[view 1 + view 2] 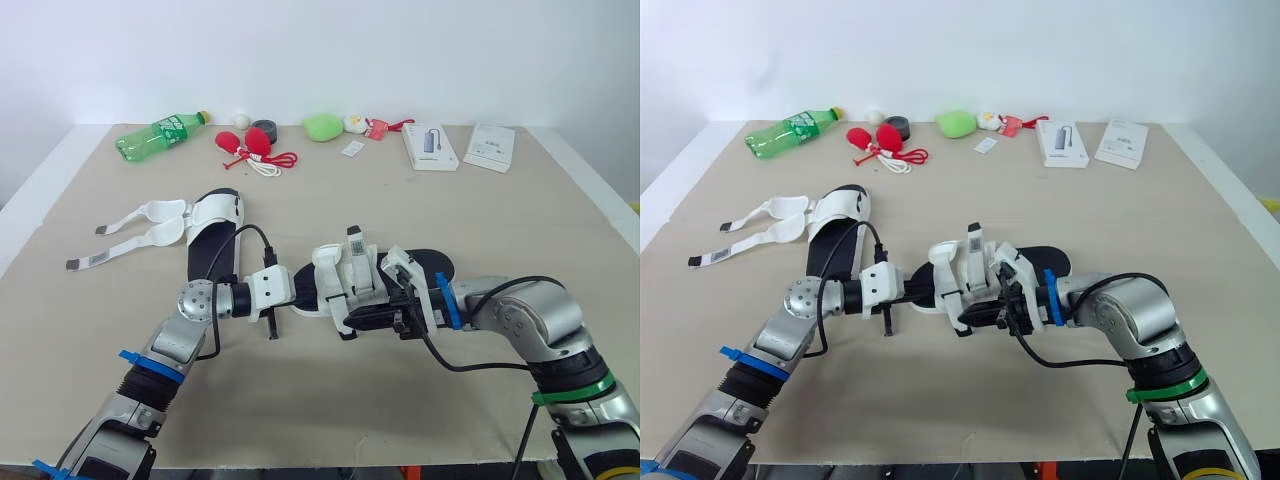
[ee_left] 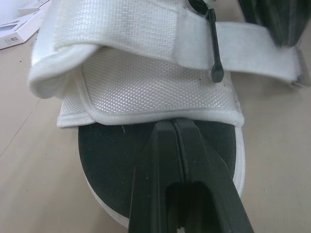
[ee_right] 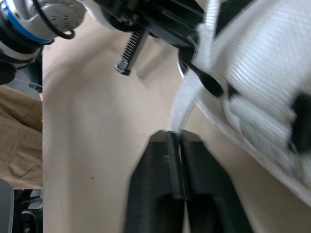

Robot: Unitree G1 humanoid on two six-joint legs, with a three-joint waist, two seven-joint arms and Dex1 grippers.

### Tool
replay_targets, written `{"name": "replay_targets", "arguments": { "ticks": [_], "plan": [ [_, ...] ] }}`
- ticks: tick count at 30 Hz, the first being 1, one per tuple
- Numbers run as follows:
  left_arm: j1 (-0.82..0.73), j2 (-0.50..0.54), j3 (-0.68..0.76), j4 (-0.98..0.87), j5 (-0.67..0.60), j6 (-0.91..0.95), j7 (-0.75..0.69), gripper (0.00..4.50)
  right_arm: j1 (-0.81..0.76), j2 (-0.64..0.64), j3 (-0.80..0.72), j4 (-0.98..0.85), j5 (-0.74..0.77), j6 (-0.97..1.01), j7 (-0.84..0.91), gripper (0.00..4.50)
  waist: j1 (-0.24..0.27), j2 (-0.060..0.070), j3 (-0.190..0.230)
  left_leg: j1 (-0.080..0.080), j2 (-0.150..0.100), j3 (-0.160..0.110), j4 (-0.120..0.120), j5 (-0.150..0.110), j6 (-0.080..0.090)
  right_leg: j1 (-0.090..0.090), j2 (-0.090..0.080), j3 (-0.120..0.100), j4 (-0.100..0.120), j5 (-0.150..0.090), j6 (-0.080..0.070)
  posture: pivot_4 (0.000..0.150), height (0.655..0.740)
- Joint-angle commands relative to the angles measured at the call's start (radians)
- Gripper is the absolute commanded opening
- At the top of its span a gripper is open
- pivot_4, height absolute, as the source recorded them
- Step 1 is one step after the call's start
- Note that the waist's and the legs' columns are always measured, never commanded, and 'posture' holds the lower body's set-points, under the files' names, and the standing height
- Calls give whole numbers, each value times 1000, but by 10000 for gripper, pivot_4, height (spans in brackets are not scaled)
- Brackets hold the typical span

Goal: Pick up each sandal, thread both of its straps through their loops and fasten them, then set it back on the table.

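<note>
The black-soled sandal with white mesh straps (image 1: 345,275) lies mid-table, nearer the front edge. The left tool (image 2: 172,125) has its fingers pressed together at the edge of the mesh upper. The right tool (image 3: 174,137) is clamped on the loose white strap (image 3: 187,104).
</note>
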Motion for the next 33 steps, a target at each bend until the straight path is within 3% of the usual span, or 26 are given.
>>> {"name": "replay_targets", "arguments": {
  "ticks": [1,12,16,20,24,26,30,33],
  "plan": [
    [27,8,-38,27,28,17,-17,0,64,-41,-21,-99,82,125,-3,676,0,0,0,0,0,0,0,0,0,0,0,0,0,0,0,1500,7400],
    [22,4,-45,37,29,12,-17,0,92,-46,-44,-177,155,232,-54,676,1,0,0,0,0,0,0,-1,0,1,0,0,0,-1,0,1500,7400],
    [25,4,-49,35,31,12,-18,0,57,-149,11,-237,120,117,78,13139,1,0,0,0,0,0,0,-1,0,1,0,0,0,-1,0,1500,7400],
    [22,7,-49,40,30,9,-22,0,40,-313,78,-194,-169,-396,318,27649,1,1,0,0,-1,0,1,-1,0,0,-1,0,0,-2,0,1500,7400],
    [15,5,-50,51,31,4,-24,0,22,-278,40,-43,-293,-865,465,41559,0,1,0,1,-1,1,1,-2,-1,0,-1,0,-1,-2,0,1500,7400],
    [14,4,-52,53,32,2,-24,0,14,-225,18,37,-326,-1081,505,41559,0,1,0,2,-1,1,1,-2,-1,1,-1,0,0,-1,0,1500,7400],
    [15,1,-53,50,31,2,-22,0,-61,-93,21,261,-447,-1760,577,41559,0,0,0,2,-1,1,1,-2,-1,2,-1,0,-1,-1,1,1500,7400],
    [18,4,-53,49,31,1,-23,0,-108,-56,47,372,-486,-2020,615,41559,-1,1,1,4,-1,1,1,-2,-1,4,-1,0,-1,-1,1,1500,7400]
  ]
}}
